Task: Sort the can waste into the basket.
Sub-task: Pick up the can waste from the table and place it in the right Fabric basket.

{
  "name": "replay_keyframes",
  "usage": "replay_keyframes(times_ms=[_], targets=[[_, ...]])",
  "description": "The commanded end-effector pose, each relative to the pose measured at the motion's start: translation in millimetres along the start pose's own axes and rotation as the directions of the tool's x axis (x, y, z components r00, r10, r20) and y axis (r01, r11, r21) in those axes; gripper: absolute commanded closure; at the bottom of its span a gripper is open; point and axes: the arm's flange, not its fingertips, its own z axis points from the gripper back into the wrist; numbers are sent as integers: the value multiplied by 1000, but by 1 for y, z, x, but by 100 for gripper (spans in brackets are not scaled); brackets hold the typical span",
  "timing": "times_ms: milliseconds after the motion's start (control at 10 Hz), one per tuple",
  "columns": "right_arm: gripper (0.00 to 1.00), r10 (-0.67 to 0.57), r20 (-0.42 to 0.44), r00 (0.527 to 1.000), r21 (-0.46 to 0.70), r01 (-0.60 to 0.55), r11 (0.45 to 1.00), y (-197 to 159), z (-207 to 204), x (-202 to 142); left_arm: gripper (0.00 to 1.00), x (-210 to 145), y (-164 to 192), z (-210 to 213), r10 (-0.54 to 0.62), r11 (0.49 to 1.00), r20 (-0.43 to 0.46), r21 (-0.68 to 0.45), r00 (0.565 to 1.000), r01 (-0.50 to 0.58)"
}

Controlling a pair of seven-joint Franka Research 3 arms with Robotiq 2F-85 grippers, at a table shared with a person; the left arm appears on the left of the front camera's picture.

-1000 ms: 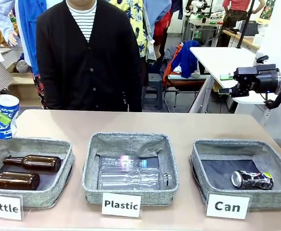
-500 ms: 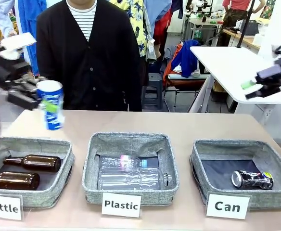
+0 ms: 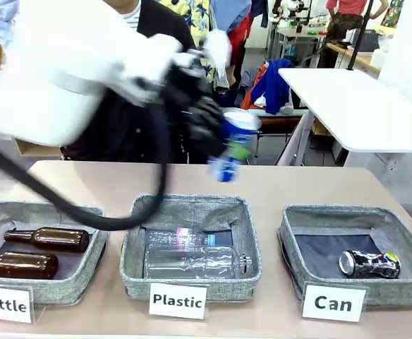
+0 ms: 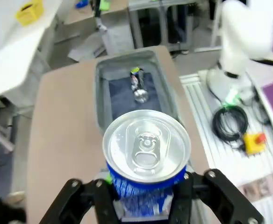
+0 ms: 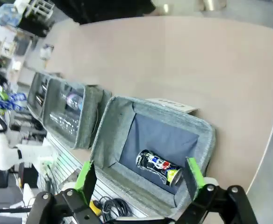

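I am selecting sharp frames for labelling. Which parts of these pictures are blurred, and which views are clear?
Front view: the left arm and its blue can are motion-blurred; baskets and cards sharp. Left wrist view: can top sharp, background soft, wide-angle bending. Right wrist view: dented can fairly sharp, right hand open.

Grey woven-fabric basket (image 3: pixel 45 212) with white "Bottle" card (image 3: pixel 5 304), at the table's left: two brown glass bottles (image 3: pixel 33 252) lying on their sides, one behind the other, necks pointing left. Grey woven-fabric basket (image 3: pixel 190 206) with white "Plastic" card (image 3: pixel 178 301), at the middle: clear plastic bottles (image 3: pixel 192 258) lying flat on the dark lining. Beige table (image 3: pixel 298 185) bearing both; white table (image 3: pixel 350 106) beyond its far right corner.
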Motion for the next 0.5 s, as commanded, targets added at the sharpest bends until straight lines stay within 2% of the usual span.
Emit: replay_keyframes(times_ms=[0, 100, 200, 400], targets=[[0, 12, 129, 992, 32, -16, 999, -14, 3, -17, 67, 30, 51, -91, 86, 996, -69, 5, 994, -86], [0, -17, 173, 985, 34, 12, 999, -26, 5, -20, 67, 48, 55, -139, 128, 985, -100, -104, 987, -139], [0, -16, 54, 998, 14, 16, 1000, -11, 10, -13, 67, 63, 56, -185, 168, 974, -169, -122, 971, -190], [0, -16, 54, 998, 14, 16, 1000, -11, 10, -13, 67, 75, 59, -244, 184, 975, -264, -73, 947, -210]])
